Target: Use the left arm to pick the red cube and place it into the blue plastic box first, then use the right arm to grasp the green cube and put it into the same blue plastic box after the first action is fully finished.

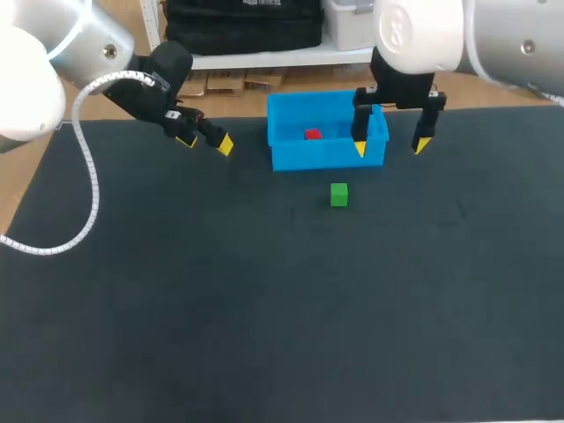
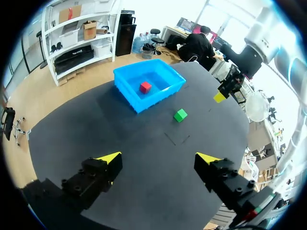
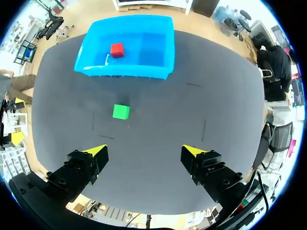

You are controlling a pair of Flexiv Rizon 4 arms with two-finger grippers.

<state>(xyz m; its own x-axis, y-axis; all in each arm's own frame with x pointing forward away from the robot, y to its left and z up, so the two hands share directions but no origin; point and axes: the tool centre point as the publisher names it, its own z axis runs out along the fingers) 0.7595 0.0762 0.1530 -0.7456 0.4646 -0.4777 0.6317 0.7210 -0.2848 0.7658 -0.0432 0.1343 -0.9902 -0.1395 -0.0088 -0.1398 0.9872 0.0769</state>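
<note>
Small green cube [image 1: 339, 195] lies ahead of the right gripper [image 1: 390, 145], whose fingers gape wide and empty over the table, short of the right end of the blue plastic box [image 1: 326, 160]. It sits near the box's front wall, not touching, far from the edges of the dark table [image 1: 264, 317]; the small red cube [image 1: 312, 135] is inside the box. The left gripper [image 1: 206, 142], likewise wide and empty, hangs well left of the box.

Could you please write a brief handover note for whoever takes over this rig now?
Left hand: open, empty, left of the blue plastic box.
Right hand: open, empty, over the table, short of the box's right end.
Red cube: inside the box; first step done.
Green cube: on the table before the box.
Remaining: right hand grasps green cube, drops it in the box.
</note>
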